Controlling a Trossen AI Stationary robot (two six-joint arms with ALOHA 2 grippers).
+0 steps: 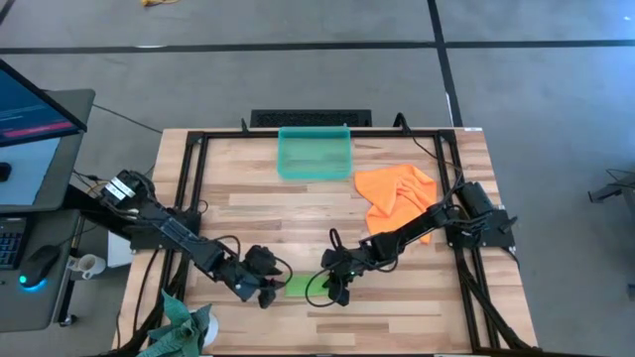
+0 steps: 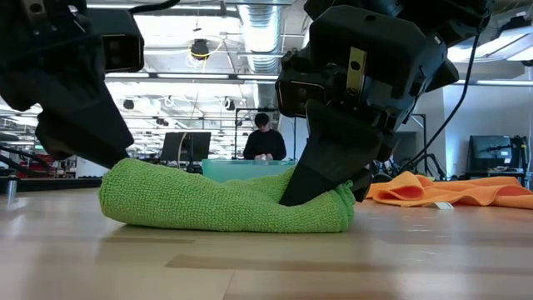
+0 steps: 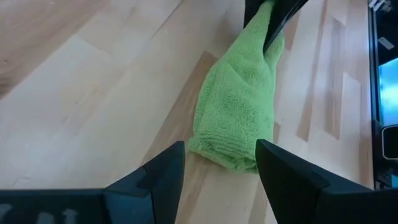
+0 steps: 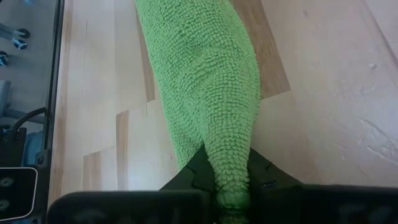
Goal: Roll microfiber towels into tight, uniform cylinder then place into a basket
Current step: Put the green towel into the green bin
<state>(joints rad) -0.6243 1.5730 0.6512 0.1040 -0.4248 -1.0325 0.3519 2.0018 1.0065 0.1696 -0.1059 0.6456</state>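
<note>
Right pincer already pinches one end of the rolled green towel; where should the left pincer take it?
Grip the free end of the green towel, nearest the open left pincer. The roll lies flat along the table, so come in along its length, fingers straddling its width. The right pincer holds the far end.

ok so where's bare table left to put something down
Free: the wide strip between the basket and the two arms, left of the orange towel, and the front right corner. Crowded: the front middle, where the right fingers pinch the green towel and the left fingers stand open at its other end.
</note>
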